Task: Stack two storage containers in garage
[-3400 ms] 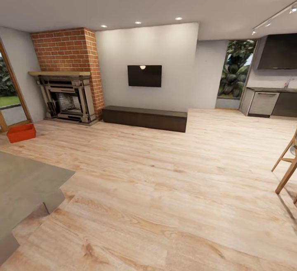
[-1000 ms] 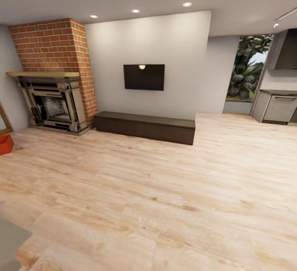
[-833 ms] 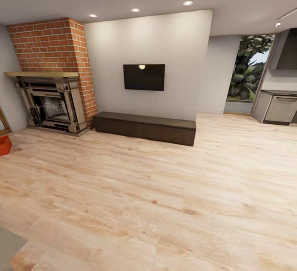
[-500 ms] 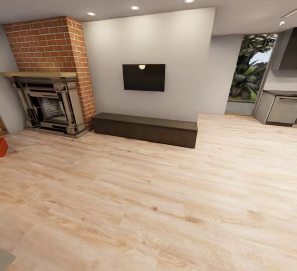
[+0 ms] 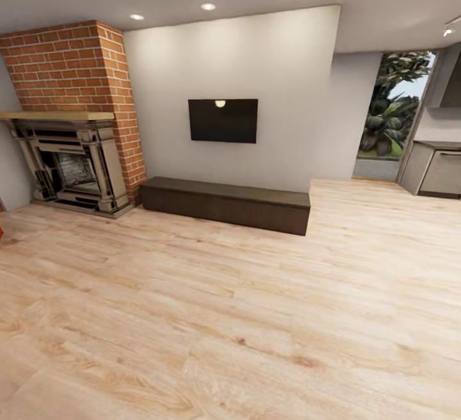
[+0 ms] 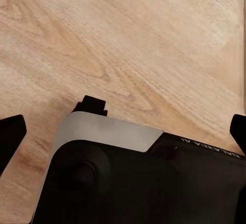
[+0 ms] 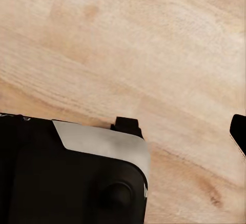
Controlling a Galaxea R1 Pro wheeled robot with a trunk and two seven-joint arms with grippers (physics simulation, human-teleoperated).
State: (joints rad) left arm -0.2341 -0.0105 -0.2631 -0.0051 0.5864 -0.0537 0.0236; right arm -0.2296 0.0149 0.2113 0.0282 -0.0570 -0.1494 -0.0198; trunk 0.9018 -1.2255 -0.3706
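Storage containers: the likeliest trace of one is a thin orange-red sliver (image 5: 0,233) at the head view's far left edge. It lies on the plank floor (image 5: 256,317) of the living room, beside the brick fireplace (image 5: 70,151). It is too small to confirm. The second container's position cannot be stated.

Step in hand, as judged: approach drive across the living room; no pickup has begun.

Procedure:
1. Turn the base toward the fireplace side until a whole bin stands centred in the head view.
2. Stop square to a long wall of the bin, so that both arms reach it evenly.
3. Keep clear of the low dark cabinet (image 5: 224,203) under the wall screen (image 5: 223,120).

Pincer state: the left pincer (image 6: 123,131) holds nothing, and its two dark fingertips (image 6: 10,134) stand wide apart over bare planks. The right pincer (image 7: 123,131) shows one fingertip (image 7: 239,131) set far out, so it is judged spread and empty too. Both hang above the robot's dark base (image 6: 143,183). Leave them spread until the bin walls are between them.
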